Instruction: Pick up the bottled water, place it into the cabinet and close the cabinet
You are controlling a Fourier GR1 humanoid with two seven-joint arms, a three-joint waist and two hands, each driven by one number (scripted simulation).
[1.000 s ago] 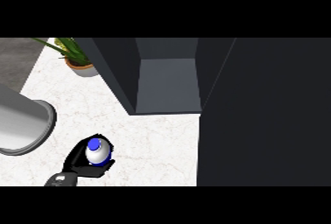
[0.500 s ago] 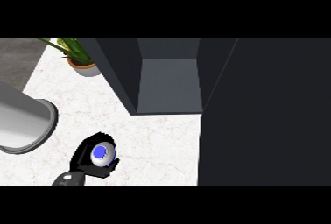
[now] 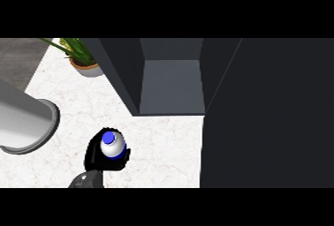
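Okay, I see my left hand (image 3: 98,160) curled round the bottled water (image 3: 112,145) near the worktop's (image 3: 163,150) front edge, short of the open cabinet (image 3: 171,84). Potted plant (image 3: 83,59) at back-left corner.

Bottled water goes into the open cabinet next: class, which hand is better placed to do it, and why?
The left hand. It is already curled round the bottled water, above the counter just in front of the open cabinet. The right hand is out of view.
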